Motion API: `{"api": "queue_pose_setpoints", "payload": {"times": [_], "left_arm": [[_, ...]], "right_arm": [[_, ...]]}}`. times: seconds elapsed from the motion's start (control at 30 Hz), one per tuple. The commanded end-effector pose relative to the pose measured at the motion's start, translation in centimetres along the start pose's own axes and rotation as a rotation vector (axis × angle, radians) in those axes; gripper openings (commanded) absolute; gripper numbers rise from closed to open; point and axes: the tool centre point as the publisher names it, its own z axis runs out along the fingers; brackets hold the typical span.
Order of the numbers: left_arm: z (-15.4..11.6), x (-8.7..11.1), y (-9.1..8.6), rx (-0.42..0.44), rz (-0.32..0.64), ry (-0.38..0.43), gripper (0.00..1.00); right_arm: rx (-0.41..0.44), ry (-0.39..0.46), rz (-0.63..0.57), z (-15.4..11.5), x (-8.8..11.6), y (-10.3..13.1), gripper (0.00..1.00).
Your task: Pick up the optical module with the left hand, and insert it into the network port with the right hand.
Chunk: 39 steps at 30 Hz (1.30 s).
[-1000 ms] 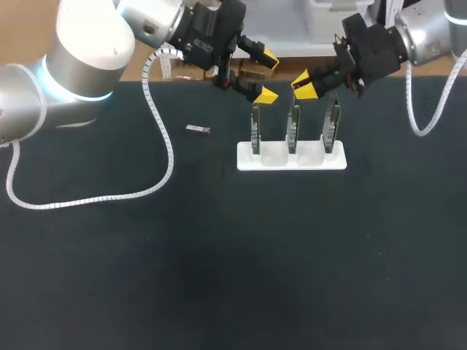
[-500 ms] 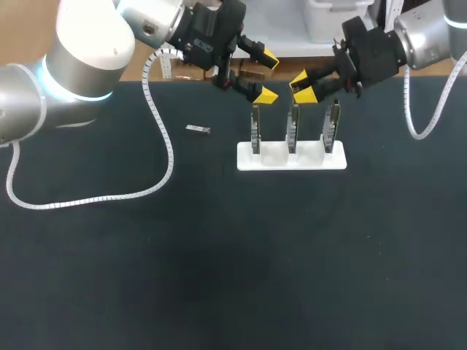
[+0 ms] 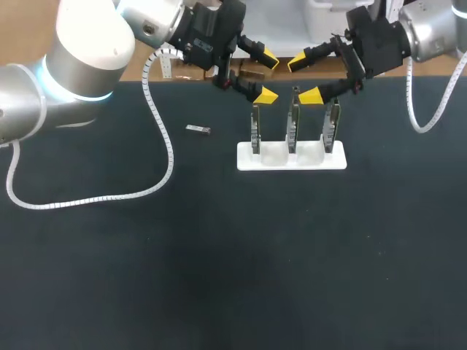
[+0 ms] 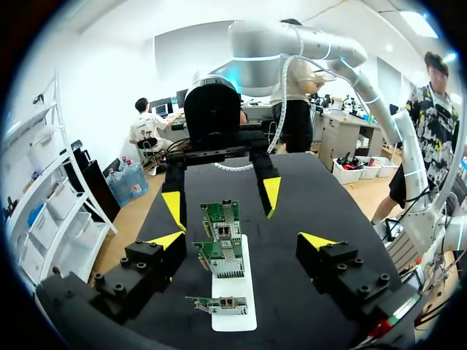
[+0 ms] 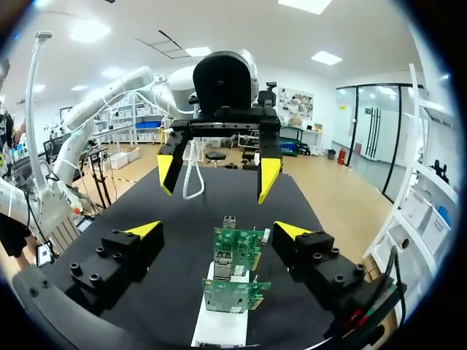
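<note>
Left claw: I am holding my left claw (image 3: 267, 76) (image 4: 242, 240) wide open over the far edge of the black bench (image 3: 219, 277), gripping nothing, its yellow tips hanging just above the leftmost card.
Right claw: I have just opened my right claw (image 3: 305, 79) (image 5: 219, 230) wide as well, with nothing in it. It is facing the left claw (image 5: 215, 171) across the cards, above the middle and right ones.
Optical module: the small silver optical module (image 3: 198, 130) is lying flat on the bench near the far edge, left of the stand and apart from both claws.
Card stand: a white stand (image 3: 292, 158) (image 4: 235, 288) (image 5: 219, 328) is sitting near the far edge, about mid-bench, carrying three green network cards (image 3: 292, 127) (image 4: 219, 255) (image 5: 237, 248) upright in a row.
Cable: a white coiled cable (image 3: 170, 154) from my left arm is trailing across the bench toward its left edge.
</note>
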Motion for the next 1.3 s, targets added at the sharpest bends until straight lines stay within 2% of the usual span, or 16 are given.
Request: {"api": "queue_pose_setpoints", "payload": {"times": [0.03,0.07,0.13,0.17,0.2,0.23,0.83,1.3], "left_arm": [[0.0,-0.1,0.2,0.005,-0.001,0.006,1.0],[0.0,-0.1,0.2,0.005,-0.001,0.006,1.0],[0.0,-0.1,0.2,0.005,-0.001,0.006,1.0],[0.0,-0.1,0.2,0.005,-0.001,0.006,1.0],[0.0,-0.1,0.2,0.005,-0.001,0.006,1.0],[0.0,-0.1,0.2,0.005,-0.001,0.006,1.0],[0.0,-0.1,0.2,0.005,-0.001,0.006,1.0],[0.0,-0.1,0.2,0.005,-0.001,0.006,1.0]], "right_arm": [[0.011,0.002,-0.001,-0.3,-0.4,0.3,1.0],[0.013,0.001,-0.001,-0.4,-0.4,0.4,1.0],[0.018,-0.018,-0.015,-0.6,-0.5,0.4,0.45],[0.019,-0.017,-0.014,-0.7,-0.6,0.4,0.31],[0.02,-0.013,-0.012,-0.7,-0.6,0.4,0.03],[0.017,-0.01,-0.012,-0.7,-0.6,0.4,0.0],[-0.015,0.023,0.001,-0.5,-0.8,-0.3,0.0],[-0.007,-0.003,0.044,0.1,0.9,0.2,0.0]]}}
